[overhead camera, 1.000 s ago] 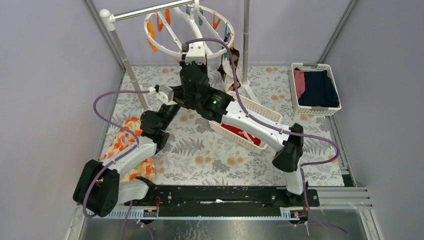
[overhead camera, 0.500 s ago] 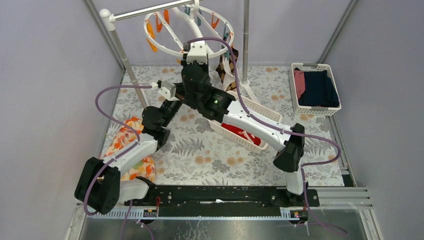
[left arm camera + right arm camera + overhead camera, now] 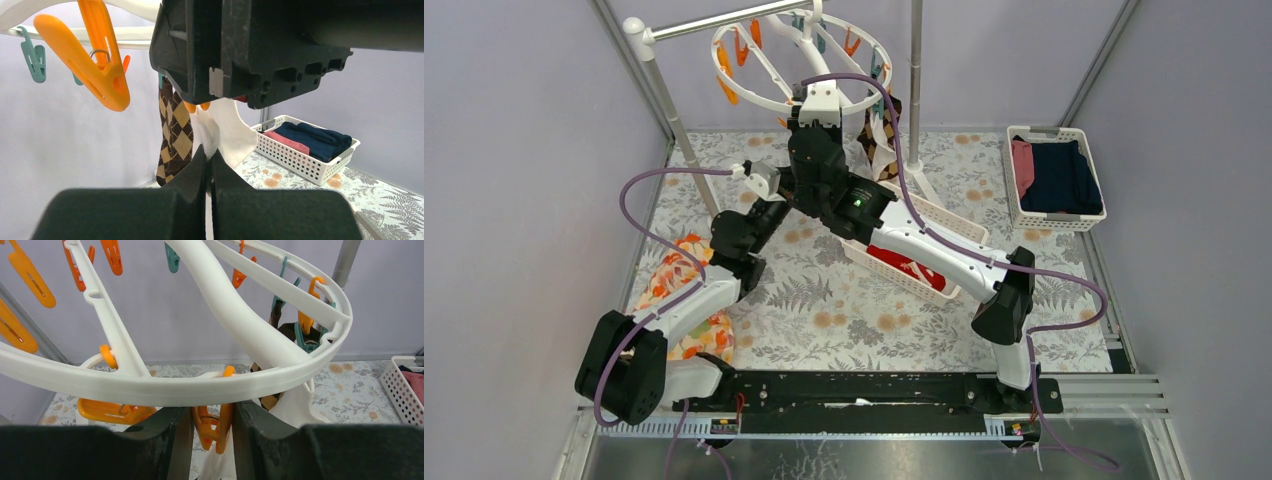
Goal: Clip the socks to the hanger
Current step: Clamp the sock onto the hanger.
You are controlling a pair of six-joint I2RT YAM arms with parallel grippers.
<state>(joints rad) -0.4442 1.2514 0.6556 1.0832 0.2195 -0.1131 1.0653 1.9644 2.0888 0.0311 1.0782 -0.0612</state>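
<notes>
The white round hanger (image 3: pixel 736 98) hangs from the rail at the back, its rim filling the right wrist view (image 3: pixel 165 387). My right gripper (image 3: pixel 212 412) is just under the rim, shut on an orange clothespin (image 3: pixel 220 427). My left gripper (image 3: pixel 210 152) is shut on a whitish sock (image 3: pixel 230 132) and holds it up below the right gripper's body (image 3: pixel 250 50). A brown-and-tan argyle sock (image 3: pixel 175 130) hangs clipped from the rim behind it. Red socks (image 3: pixel 914 268) lie in the slatted basket.
A white slatted basket (image 3: pixel 949 218) lies under the right arm. A white basket (image 3: pixel 1016 190) with navy and pink clothes stands at the far right. An orange floral cloth (image 3: pixel 674 280) lies at the left. Rack poles (image 3: pixel 679 130) (image 3: pixel 916 80) flank the hanger. An orange clothespin (image 3: pixel 95 70) hangs clipped to the rim near the left gripper.
My left arm has barely moved and stays near the hanger with the whitish sock. The right gripper stays at the rim on the clothespin.
</notes>
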